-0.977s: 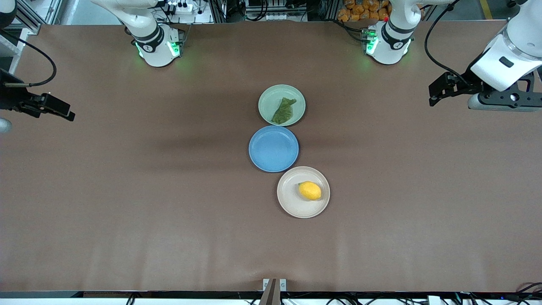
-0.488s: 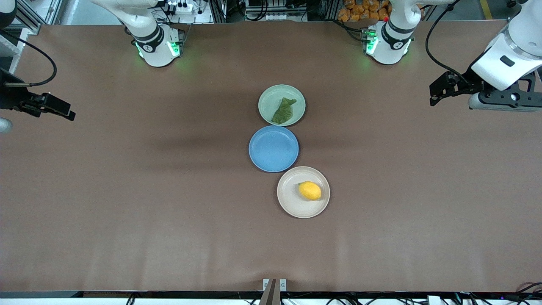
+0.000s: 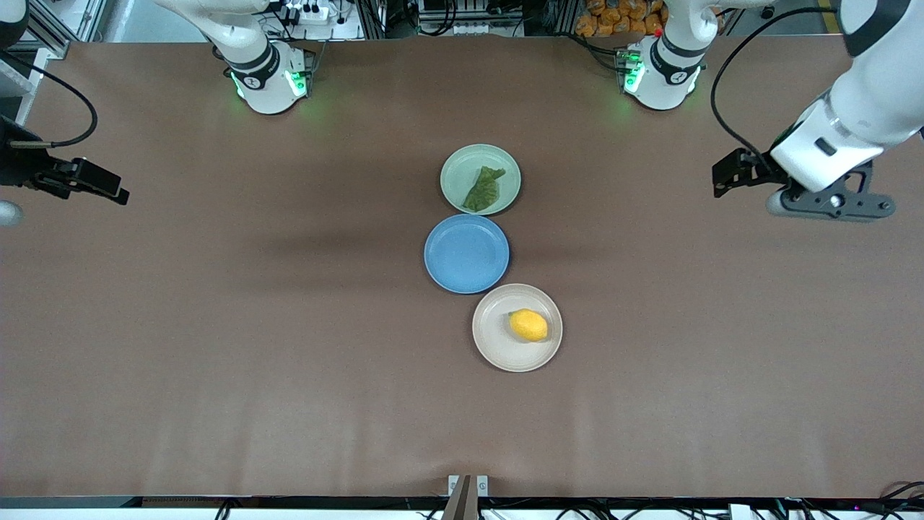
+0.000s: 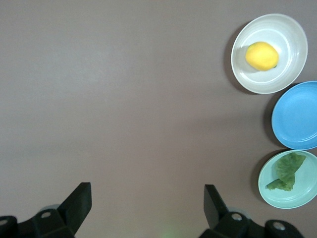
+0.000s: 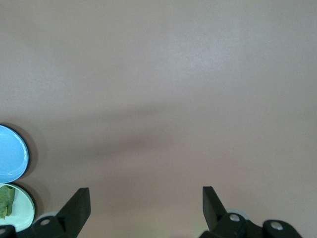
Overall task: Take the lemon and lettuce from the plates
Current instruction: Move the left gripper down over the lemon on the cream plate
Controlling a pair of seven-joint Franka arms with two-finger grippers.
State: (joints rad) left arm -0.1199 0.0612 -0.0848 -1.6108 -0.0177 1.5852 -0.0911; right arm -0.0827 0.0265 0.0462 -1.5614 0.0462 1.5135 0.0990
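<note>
Nothing picked yet: lemon [image 3: 528, 325] sits on the beige plate [image 3: 498, 350] at lower centre, lettuce [image 3: 484, 188] on the mint plate [image 3: 456, 167] above, so the wide-open left hand [image 3: 724, 182] must reach in, while the right hand [image 3: 108, 191], also wide, waits.

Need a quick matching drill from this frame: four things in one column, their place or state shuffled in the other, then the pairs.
Things:
1. lemon
2. lettuce
3. blue plate
4. left gripper

Places or states:
A. holds nothing, between the other two plates
B. on the beige plate, nearest the front camera
C. open, over bare table toward the left arm's end
D. on the mint plate, nearest the bases

Pairs: 1-B, 2-D, 3-A, 4-C
</note>
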